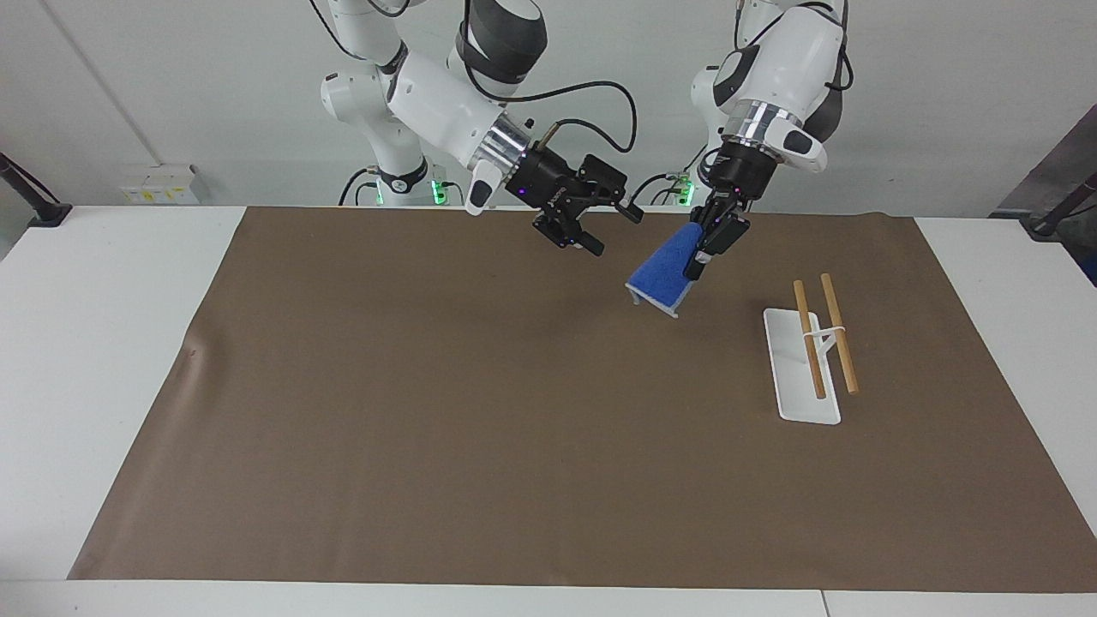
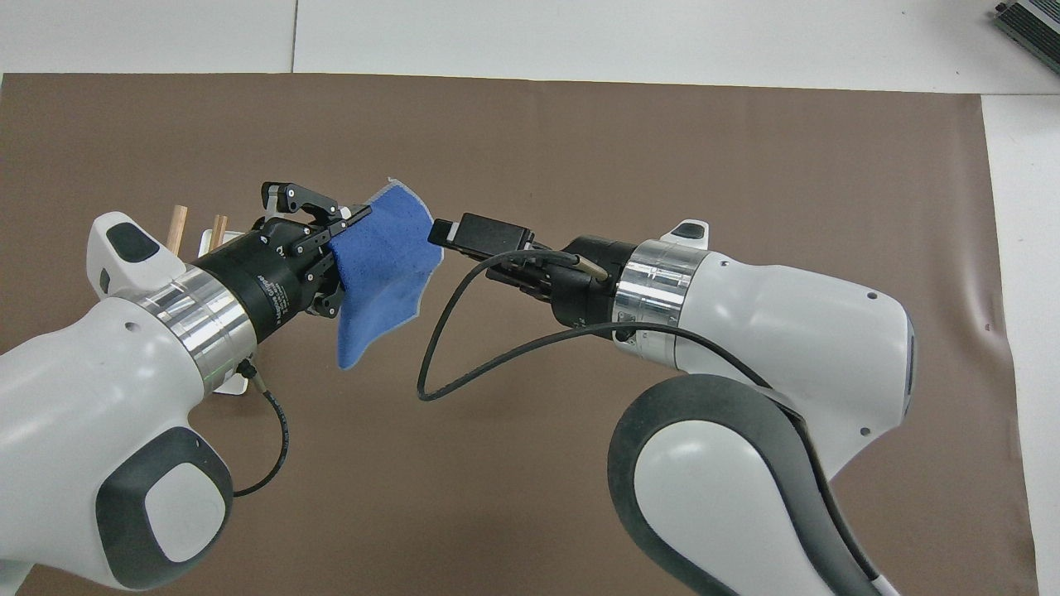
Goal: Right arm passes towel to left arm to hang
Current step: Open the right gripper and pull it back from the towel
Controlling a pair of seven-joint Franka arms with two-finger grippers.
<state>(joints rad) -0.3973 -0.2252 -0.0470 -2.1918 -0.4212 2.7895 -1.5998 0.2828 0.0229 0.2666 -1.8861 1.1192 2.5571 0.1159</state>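
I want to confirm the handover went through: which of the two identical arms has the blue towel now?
The left arm's gripper, shut on the towel, which hangs above the mat. The right gripper is open beside it, clear of the cloth.

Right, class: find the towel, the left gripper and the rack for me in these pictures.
towel (image 1: 662, 271): facing view, middle of the hanging blue cloth.
left gripper (image 1: 704, 248): facing view, between its fingertips, shut on the towel's upper edge.
rack (image 1: 793, 374): facing view, bare part of its white base plate.
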